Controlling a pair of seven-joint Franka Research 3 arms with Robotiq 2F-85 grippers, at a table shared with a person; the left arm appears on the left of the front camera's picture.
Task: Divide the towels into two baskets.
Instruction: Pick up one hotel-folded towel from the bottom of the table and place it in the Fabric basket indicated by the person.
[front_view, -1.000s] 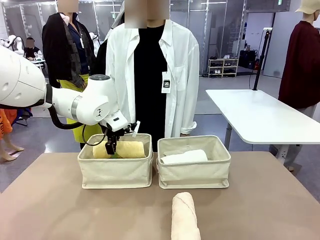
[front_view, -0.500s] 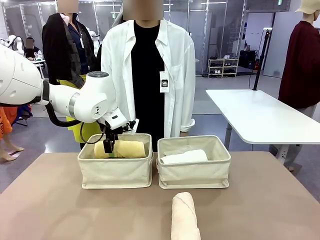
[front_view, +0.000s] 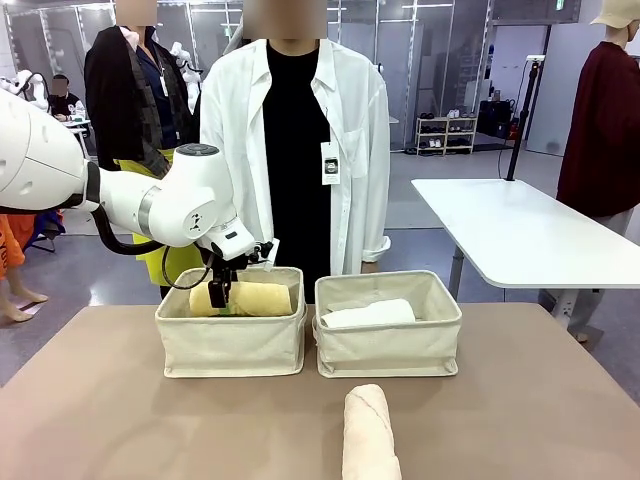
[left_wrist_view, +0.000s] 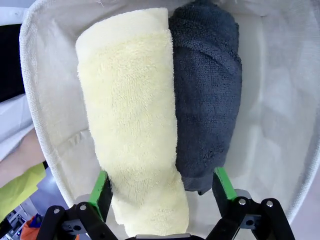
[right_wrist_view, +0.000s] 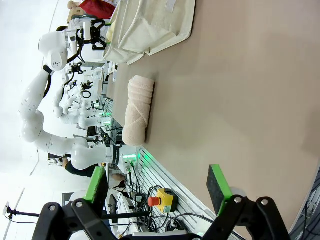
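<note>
**Left gripper opening over the yellow towel**

Compared with a second ago, the left gripper (left_wrist_view: 161, 184) is standing wider, jaws apart above the pale yellow towel (left_wrist_view: 130, 115). That towel is lying against the dark grey towel (left_wrist_view: 207, 100) in the left basket (front_view: 230, 345). At 3 o'clock, the right basket (front_view: 388, 352) is holding the white towel (front_view: 370, 315). At 6 o'clock, the pink towel (front_view: 368, 435) is lying on open table (front_view: 520, 400), its near end cut off. The right gripper (right_wrist_view: 157, 186) is hanging open.

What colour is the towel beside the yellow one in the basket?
The towel is dark grey, clearest in the left wrist view.
</note>
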